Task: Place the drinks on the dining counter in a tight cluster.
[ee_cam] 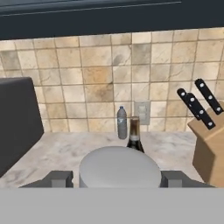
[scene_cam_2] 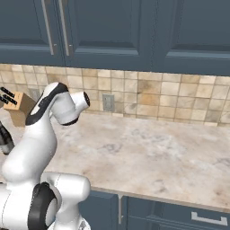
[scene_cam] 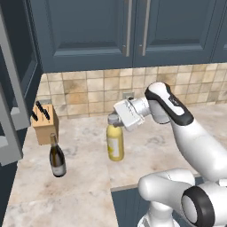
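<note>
In the left base view, centre frame, the tool (scene_cam: pixel 114 121) pinches the grey cap of the yellow bottle (scene_cam: pixel 115 142), upright on the marble tabletop (scene_cam: pixel 84 190), with the wine bottle (scene_cam: pixel 56 157) and knife block (scene_cam: pixel 45 124) lower left. In the right base view open tabletop spreads right. In the hand view the cap sits between both fingertips (ee_cam: pixel 59 178), the small grey-blue bottle (ee_cam: pixel 122 123) beyond; lifting straight up should avoid tipping.

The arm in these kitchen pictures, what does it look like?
Glossy white rounded arm with black bands at its joints, thick tubular links, a boxy white wrist, and a gripper with two small dark grey blocky finger tips. No cables show.
</note>
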